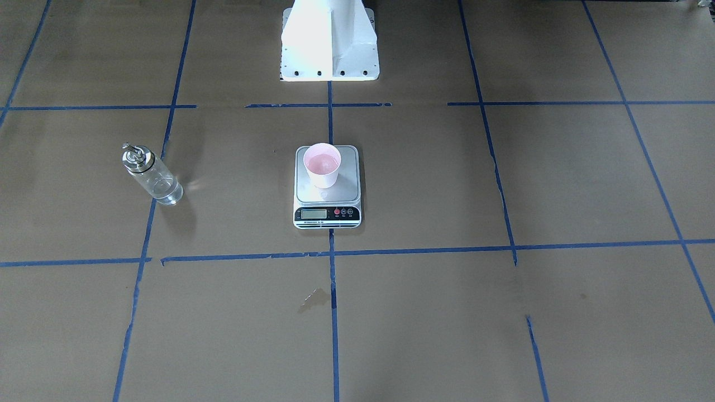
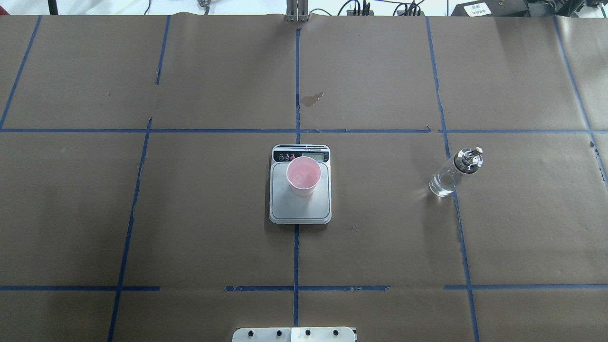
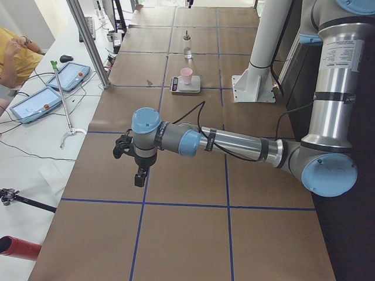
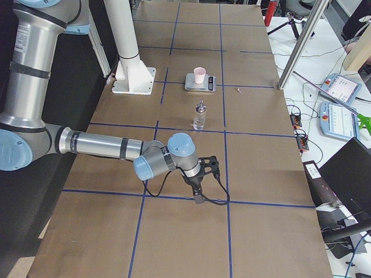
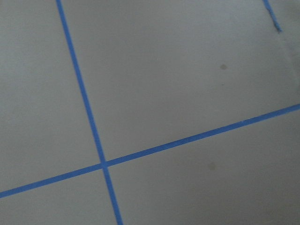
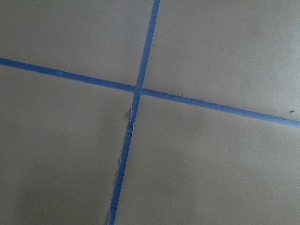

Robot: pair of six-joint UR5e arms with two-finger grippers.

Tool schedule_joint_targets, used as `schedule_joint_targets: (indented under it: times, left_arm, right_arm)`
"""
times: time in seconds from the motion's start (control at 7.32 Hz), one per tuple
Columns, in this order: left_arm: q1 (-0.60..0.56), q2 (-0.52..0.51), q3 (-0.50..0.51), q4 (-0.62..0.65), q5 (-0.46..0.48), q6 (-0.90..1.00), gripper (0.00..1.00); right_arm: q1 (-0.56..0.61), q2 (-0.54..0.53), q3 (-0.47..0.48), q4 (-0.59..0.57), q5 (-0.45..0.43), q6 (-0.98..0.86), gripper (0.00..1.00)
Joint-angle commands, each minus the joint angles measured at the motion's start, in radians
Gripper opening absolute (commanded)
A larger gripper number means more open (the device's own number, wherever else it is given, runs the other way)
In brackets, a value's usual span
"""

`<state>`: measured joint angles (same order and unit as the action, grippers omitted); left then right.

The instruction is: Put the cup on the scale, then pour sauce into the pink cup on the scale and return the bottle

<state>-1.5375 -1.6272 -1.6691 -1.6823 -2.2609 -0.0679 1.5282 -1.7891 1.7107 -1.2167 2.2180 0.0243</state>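
The cup (image 2: 304, 175) is seen standing on the scale (image 2: 300, 211), well apart from the left gripper (image 3: 140, 177) and right gripper (image 4: 198, 194), whose opening cannot be told; the scale's lettering cannot be read

Cup (image 2: 303, 175) on scale (image 2: 299, 212), centre of table (image 2: 142, 213); bottle (image 2: 449, 178) upright, well apart on robot's right.

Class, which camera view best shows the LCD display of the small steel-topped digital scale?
Exterior front-facing: the display faces that camera, upright. Overhead shows it upside down beyond the pale pink plastic cup. Side views show it tiny; wrist views show only taped paper.
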Motion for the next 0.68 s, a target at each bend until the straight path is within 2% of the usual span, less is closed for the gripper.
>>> schedule_joint_targets:
  times: [0.0, 0.14, 0.41, 0.55]
  left_arm:
    - [-0.018, -0.002, 0.020, 0.007, 0.004, -0.001, 1.00]
    - [-0.018, -0.002, 0.005, 0.009, 0.004, -0.003, 1.00]
    - [-0.022, 0.000, 0.055, 0.022, -0.020, 0.000, 1.00]
    - [-0.024, -0.009, -0.022, 0.162, -0.047, 0.000, 1.00]
  right_arm:
    - [0.067, 0.151, 0.075, -0.435, 0.019, -0.154, 1.00]
    - [0.069, 0.172, 0.072, -0.511, 0.019, -0.152, 1.00]
    - [0.066, 0.160, 0.064, -0.483, 0.034, -0.141, 1.00]
    - [0.064, 0.155, 0.053, -0.459, 0.052, -0.141, 1.00]
